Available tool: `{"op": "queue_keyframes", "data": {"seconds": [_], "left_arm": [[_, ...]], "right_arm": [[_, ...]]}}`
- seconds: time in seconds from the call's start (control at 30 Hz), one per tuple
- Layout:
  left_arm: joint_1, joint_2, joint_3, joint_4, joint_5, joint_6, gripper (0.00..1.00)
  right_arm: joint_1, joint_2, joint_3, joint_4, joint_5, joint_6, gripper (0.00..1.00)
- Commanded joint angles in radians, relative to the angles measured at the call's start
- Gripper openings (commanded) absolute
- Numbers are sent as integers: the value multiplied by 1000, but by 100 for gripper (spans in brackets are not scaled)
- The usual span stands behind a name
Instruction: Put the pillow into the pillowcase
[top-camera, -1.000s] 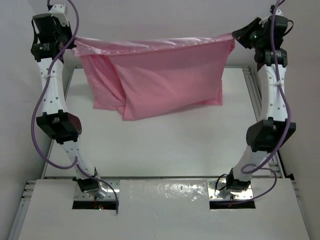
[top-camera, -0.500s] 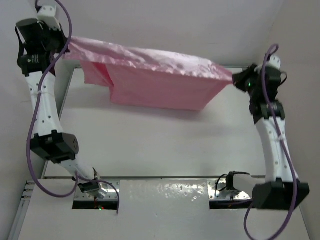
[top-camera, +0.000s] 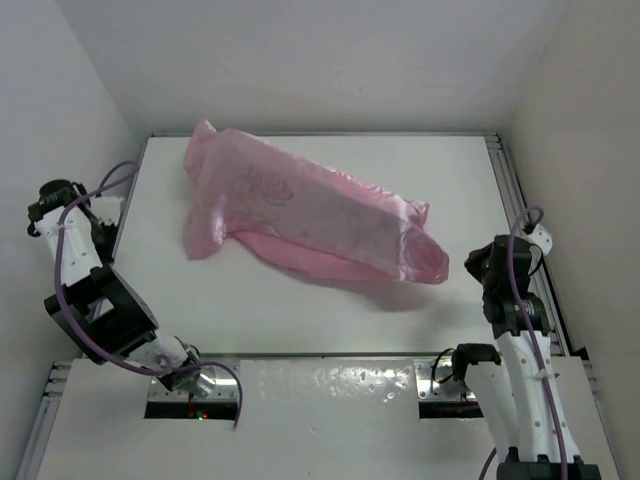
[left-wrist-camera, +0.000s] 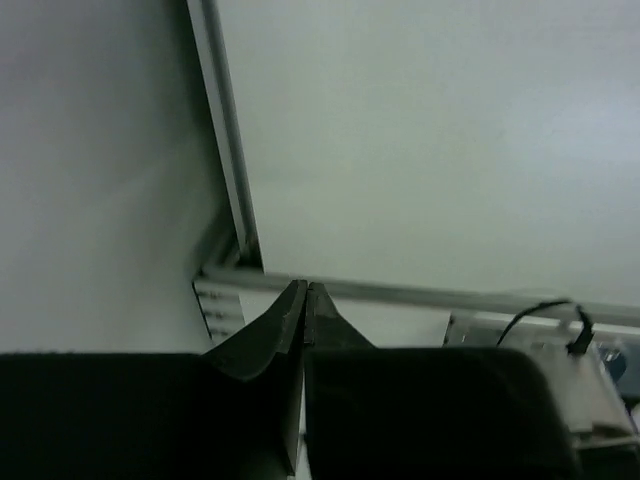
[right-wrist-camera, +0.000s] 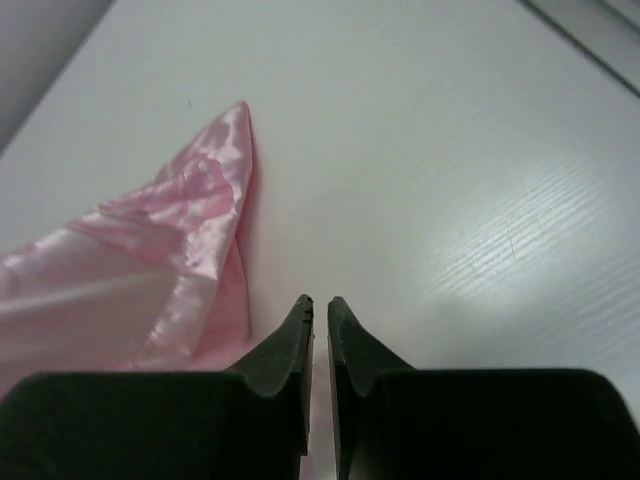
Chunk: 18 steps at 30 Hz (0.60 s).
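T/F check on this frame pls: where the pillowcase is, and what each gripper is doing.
1. The pillowcase lies on the table. True.
2. The right gripper is clamped on the pillowcase. False: nothing sits between its fingers, and the fabric lies off to one side.
3. The left gripper is shut and empty. True.
4. The pillowcase hangs over the table's near edge. False: it lies slantwise from the far left corner toward the right side.
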Motion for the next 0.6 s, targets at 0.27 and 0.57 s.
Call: {"op": "queue_keyframes", "data": {"seconds": [0.27, 0.57], "left_arm": [[44, 25, 116, -84, -103, 130, 32], [-160, 110, 263, -3, -54, 50, 70]], "right_arm": [[8, 131, 82, 235, -297, -93, 56], [146, 454, 98, 338, -413, -97, 71]]}}
